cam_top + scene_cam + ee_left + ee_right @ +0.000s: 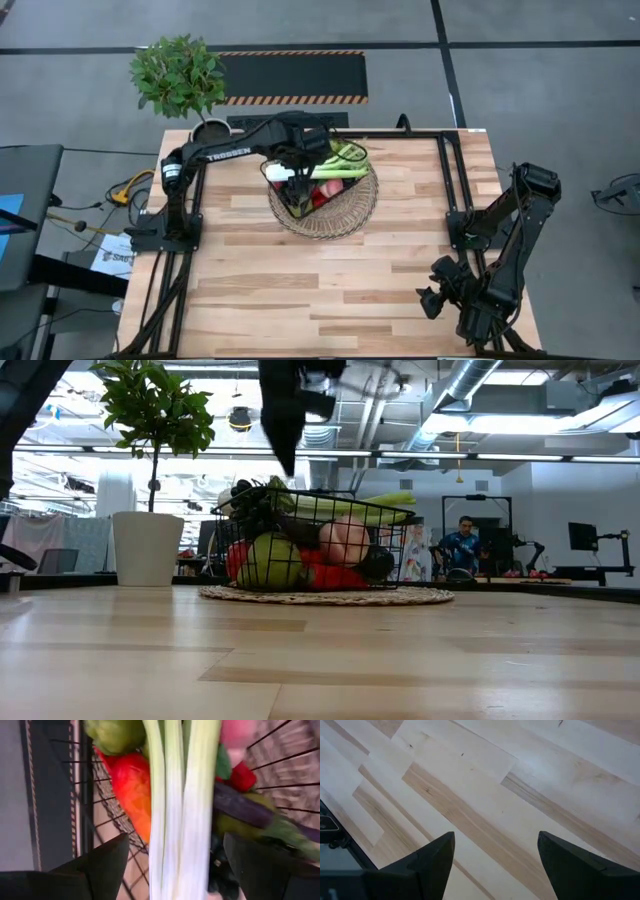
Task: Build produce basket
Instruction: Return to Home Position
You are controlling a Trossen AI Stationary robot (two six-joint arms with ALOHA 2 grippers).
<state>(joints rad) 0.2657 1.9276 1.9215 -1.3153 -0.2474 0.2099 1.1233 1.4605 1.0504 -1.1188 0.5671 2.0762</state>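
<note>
The basket (400, 550) is sitting on a round wicker tray (352, 224) toward the far side of the worktop (330, 290), a little left of its middle, and the produce is lying piled inside it. A long leek (177, 795) is lying across the top of the heap, with its green end poking out over the basket's rim. Under it a red pepper (131, 782), a green apple (268, 563), a peach (345, 538) and a dark aubergine (242, 806) are crowding together.

The left gripper (176, 840) is hanging straight over the basket and pointing down at the leek. Its fingers (102, 865) are spread wide, and the stalk is showing between them from above. Seen from worktop height, the tips are hovering just clear of the rim and are holding nothing.

A potted plant (180, 75) is standing at the worktop's far left corner. Well apart from all this, the right gripper (495, 840) is waiting near the worktop's right front corner. Its arm is folded back, and its fingers are parted and empty, looking down on bare boards. A person (462, 545) is showing far off in the room beyond.
</note>
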